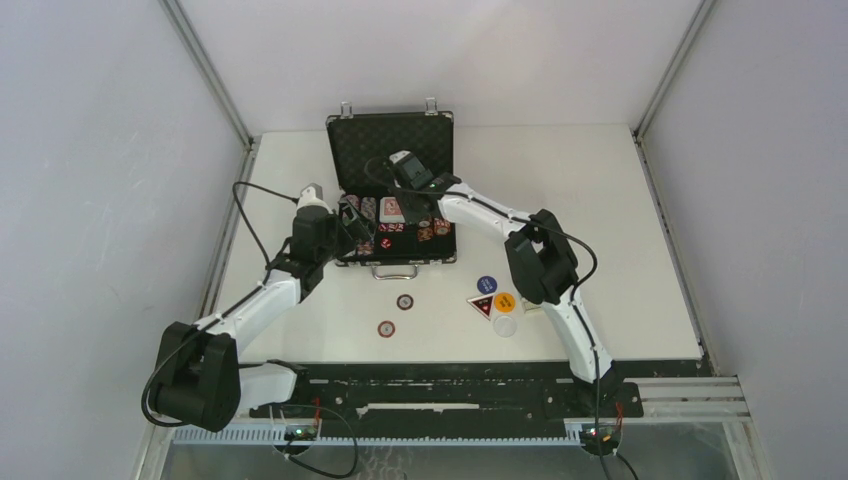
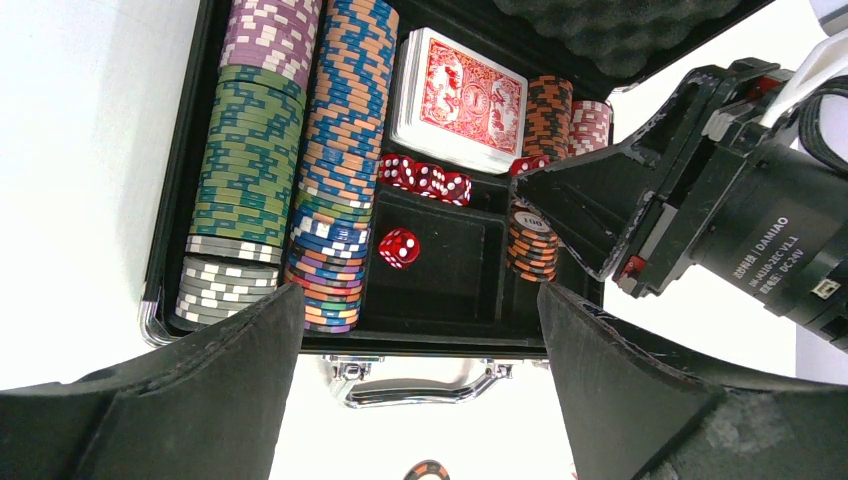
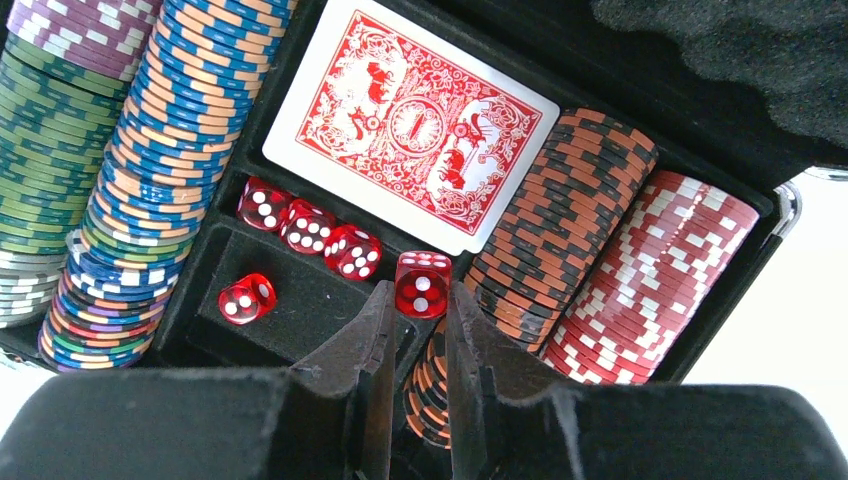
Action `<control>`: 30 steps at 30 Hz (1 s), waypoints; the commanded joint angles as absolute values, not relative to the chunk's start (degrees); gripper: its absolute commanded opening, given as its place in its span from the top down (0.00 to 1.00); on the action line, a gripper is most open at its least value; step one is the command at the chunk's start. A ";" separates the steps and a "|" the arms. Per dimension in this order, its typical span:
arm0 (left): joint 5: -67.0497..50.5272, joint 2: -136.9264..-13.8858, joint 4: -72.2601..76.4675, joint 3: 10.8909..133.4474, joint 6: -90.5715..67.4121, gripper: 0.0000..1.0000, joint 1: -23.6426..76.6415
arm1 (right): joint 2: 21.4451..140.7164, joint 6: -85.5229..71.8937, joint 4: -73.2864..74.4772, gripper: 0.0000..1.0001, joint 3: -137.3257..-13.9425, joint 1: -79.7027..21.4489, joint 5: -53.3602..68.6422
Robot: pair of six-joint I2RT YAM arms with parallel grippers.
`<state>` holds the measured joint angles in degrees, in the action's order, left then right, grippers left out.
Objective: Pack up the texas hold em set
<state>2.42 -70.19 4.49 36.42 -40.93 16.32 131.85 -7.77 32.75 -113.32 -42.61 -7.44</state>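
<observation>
While the case [image 1: 392, 190] sits open at the far middle of the table [image 1: 620, 200], lid raised and metal handle [image 2: 420, 382] toward the arm bases, both arms reach over its tray.

Left fingers [image 2: 230, 380]: spread wide, grasping nothing, hovering above the handle edge of the case.

Right fingers [image 3: 350, 370]: drawn close together, clenched on 1 red die [image 3: 422, 282] at their very tips. The die is over the narrow slot below the red deck [image 3: 410, 125], next to a short stack of orange chips [image 3: 430, 390].

Tray contents, left wrist view:
- 2 long chip rows on the left: a purple, green and grey row [image 2: 245, 150], and beside it a blue-and-orange row [image 2: 340, 140] with mixed colours at the handle end.
- Red deck face down in the middle compartment on the lid side.
- 3 dice [image 2: 425, 178] in a line just below the deck.
- 1 lone die [image 2: 399, 247] in the otherwise bare black compartment nearer the handle.
- Orange-black row [image 3: 560, 220] and red-white row [image 3: 650, 280] on the right.

On the table, outside the case:
- 2 loose chips [image 1: 404, 301], near the handle, apart from each other.
- 4 dealer buttons [image 1: 495, 303] clustered to the right of them, beside the right arm: blue, orange, red, white.
</observation>
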 commanded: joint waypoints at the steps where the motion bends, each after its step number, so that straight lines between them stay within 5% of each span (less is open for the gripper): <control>1: 2.55 -69.70 5.28 36.12 -39.64 0.09 16.07 | 132.40 -7.68 32.18 0.78 -115.30 -42.78 -7.14; 15: 2.46 -69.63 5.27 36.12 -39.70 0.09 16.08 | 134.63 -7.91 31.84 0.76 -115.06 -43.42 -6.64; 25: 2.41 -69.66 5.32 36.12 -39.64 0.09 16.08 | 134.02 -8.52 31.66 0.45 -115.28 -43.07 -7.39; 30: 2.39 -69.57 5.31 36.12 -39.73 0.09 16.07 | 132.28 -8.03 31.33 0.43 -115.38 -43.24 -7.76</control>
